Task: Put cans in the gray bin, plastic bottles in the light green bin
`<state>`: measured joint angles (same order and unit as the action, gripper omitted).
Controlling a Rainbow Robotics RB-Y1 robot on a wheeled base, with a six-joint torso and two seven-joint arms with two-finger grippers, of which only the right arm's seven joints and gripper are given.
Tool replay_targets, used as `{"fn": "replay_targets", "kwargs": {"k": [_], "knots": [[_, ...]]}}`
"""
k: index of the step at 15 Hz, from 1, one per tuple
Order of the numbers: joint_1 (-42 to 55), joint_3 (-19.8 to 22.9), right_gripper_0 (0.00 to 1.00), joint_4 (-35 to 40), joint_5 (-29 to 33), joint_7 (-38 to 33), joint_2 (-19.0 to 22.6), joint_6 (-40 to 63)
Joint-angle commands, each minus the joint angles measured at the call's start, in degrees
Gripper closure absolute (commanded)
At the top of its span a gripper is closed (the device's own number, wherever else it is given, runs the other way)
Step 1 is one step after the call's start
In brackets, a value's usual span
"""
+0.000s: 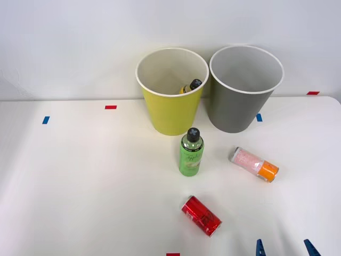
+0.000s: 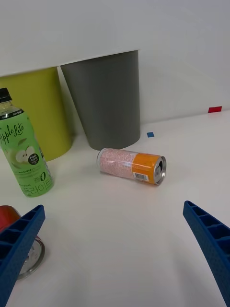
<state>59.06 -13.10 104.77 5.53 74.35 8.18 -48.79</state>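
**Right gripper open and empty above the table's near edge; three containers on the table, one bottle in the light green bin**

The right gripper (image 2: 115, 249) has its two blue ribbed fingers (image 2: 19, 244) spread wide apart with nothing between them. In the front view the fingertips show as two blue points at the near edge of the table (image 1: 80, 176), toward the robot's right.

Nearest the gripper lies the red can (image 1: 201, 215), on its side on the white table; in the wrist view its silvery end (image 2: 29, 261) sits just behind one finger. Farther out, the pink can (image 1: 254, 164) also lies on its side, its orange end pointing toward the robot's right, a little in front of the gray bin (image 1: 237, 109).

The green bottle (image 1: 191, 153) stands upright with its black cap on, just in front of the light green bin (image 1: 173, 114) and between the two cans in depth. Its label shows an apple and the words "Apple Lite".

The two bins stand side by side at the back of the table against the wall, touching or nearly so, the light green one on the robot's left. The yellow-orange bottle (image 1: 191, 87) rests inside the light green bin, its black cap leaning against the inner wall. Small red and blue tape marks (image 1: 110, 107) dot the table.
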Motion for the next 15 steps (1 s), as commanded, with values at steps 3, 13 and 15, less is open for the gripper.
{"fn": "replay_targets", "kwargs": {"k": [3, 13, 15], "knots": [[0.00, 0.00, 0.00, 0.00, 0.00, 0.00, 0.00, 0.01], [0.00, 0.00, 0.00, 0.00, 0.00, 0.00, 0.00, 0.01], [0.00, 0.00, 0.00, 0.00, 0.00, 0.00, 0.00, 0.01]]}}
